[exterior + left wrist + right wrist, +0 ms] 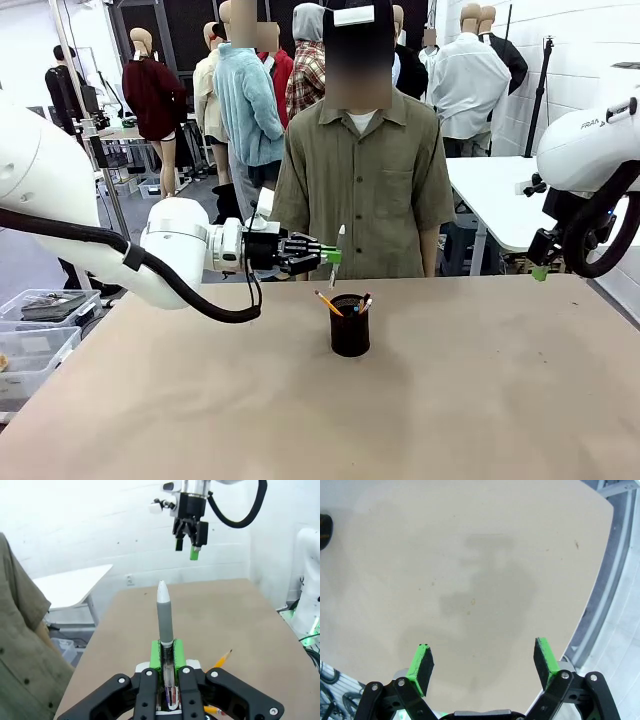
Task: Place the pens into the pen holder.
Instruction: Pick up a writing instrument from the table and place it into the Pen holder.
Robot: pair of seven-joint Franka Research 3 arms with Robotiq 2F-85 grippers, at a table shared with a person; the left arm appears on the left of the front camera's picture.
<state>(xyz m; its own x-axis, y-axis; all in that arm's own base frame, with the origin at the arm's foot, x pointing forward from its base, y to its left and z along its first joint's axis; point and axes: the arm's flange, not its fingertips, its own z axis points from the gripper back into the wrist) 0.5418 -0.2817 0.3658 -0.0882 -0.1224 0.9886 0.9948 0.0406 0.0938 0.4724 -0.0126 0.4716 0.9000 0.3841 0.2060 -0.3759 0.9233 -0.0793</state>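
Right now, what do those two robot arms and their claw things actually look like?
Both arms are smooth, rounded white shells with thick black cables looping outside. The right arm carries grey lettering. The left gripper and right gripper are black, jointed, bolted fingers tipped with bright green pads.

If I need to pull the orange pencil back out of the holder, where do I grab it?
Grip the orange pencil on the shaft that sticks out above the pen holder rim, coming from above. It leans up and left, clear of the other pens, so close the fingers across that free end.
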